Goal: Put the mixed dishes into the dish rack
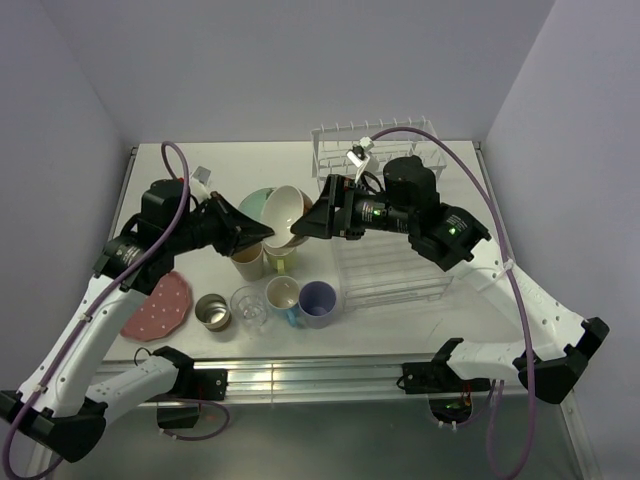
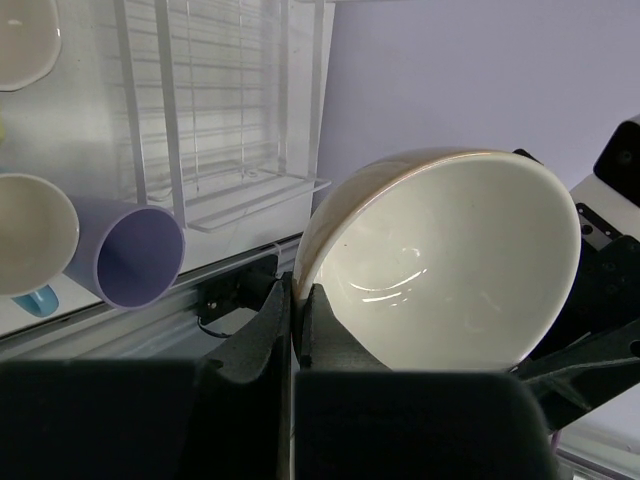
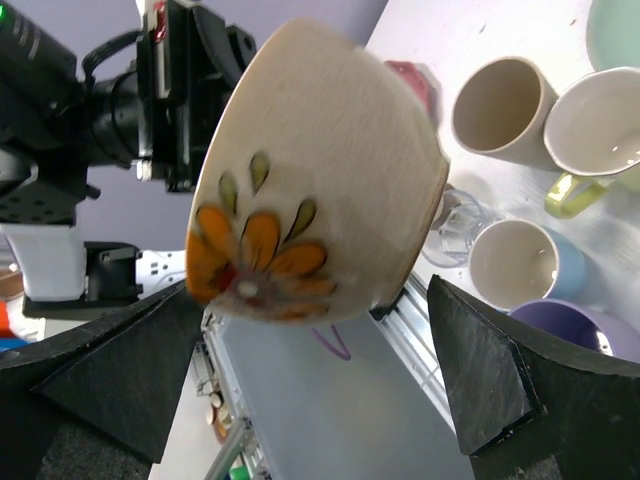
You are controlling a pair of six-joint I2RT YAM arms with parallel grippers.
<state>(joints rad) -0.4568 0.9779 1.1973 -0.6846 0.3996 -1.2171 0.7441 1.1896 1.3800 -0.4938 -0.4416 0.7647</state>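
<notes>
My left gripper (image 1: 266, 232) (image 2: 297, 305) is shut on the rim of the white bowl (image 1: 286, 212) (image 2: 450, 260), holding it tilted in the air above the cups. The bowl's outside carries an orange flower (image 3: 262, 255). My right gripper (image 1: 306, 224) (image 3: 310, 350) stands open, its fingers wide on either side of the bowl's base without touching it. The white wire dish rack (image 1: 385, 262) (image 2: 230, 110) stands on the right behind my right arm.
On the table lie a mint-green plate (image 1: 254, 203), pink dotted plate (image 1: 158, 305), steel cup (image 1: 211, 311), clear glass (image 1: 248, 305), blue cup (image 1: 283, 294), lavender cup (image 1: 318, 299) (image 2: 130, 255), tan cup (image 1: 247, 263) and yellow cup (image 1: 280, 262).
</notes>
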